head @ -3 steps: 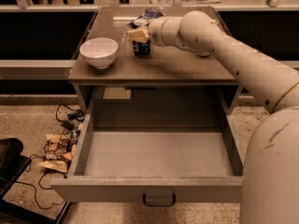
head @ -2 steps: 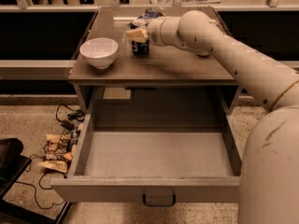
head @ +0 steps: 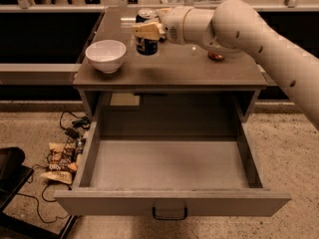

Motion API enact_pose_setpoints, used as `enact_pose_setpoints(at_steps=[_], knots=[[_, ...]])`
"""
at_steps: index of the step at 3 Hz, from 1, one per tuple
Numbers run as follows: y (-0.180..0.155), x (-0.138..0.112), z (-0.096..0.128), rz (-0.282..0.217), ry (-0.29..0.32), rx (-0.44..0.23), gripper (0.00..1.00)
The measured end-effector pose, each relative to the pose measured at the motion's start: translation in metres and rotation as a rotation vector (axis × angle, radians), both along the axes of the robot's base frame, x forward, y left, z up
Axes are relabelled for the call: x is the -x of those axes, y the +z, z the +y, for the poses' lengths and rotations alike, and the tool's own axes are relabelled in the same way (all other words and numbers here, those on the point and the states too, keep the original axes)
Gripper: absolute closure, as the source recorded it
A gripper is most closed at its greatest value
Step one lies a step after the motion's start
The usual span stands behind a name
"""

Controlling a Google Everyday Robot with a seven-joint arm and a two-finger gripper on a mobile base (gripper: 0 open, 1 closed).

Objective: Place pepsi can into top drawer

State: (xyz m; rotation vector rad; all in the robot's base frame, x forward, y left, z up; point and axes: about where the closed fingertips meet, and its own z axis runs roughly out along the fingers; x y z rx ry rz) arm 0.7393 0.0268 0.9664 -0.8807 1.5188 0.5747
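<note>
The pepsi can, dark blue with a silver top, is upright above the back middle of the cabinet top. My gripper reaches in from the right and is closed around the can's upper half, with one tan finger across its front. The can's base is clearly above the surface. The top drawer is pulled fully open below, its grey inside bare, with a dark curved handle on its front.
A white bowl stands on the cabinet top left of the can. A small brown object lies under my arm on the right. Cables and snack wrappers litter the floor at left, by a black object.
The can and the gripper have shifted slightly left and up off the cabinet top. The drawer and the bowl have not moved.
</note>
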Motion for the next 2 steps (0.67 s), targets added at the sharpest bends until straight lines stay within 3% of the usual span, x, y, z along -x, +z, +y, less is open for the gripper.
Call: enact_pose_setpoints(at_steps=[1,2], knots=[[-0.001,0.052,-0.015,0.027,0.064,-0.017,1.00],[-0.014,0.098,-0.043,0.077,0.123,-0.019,1.00]])
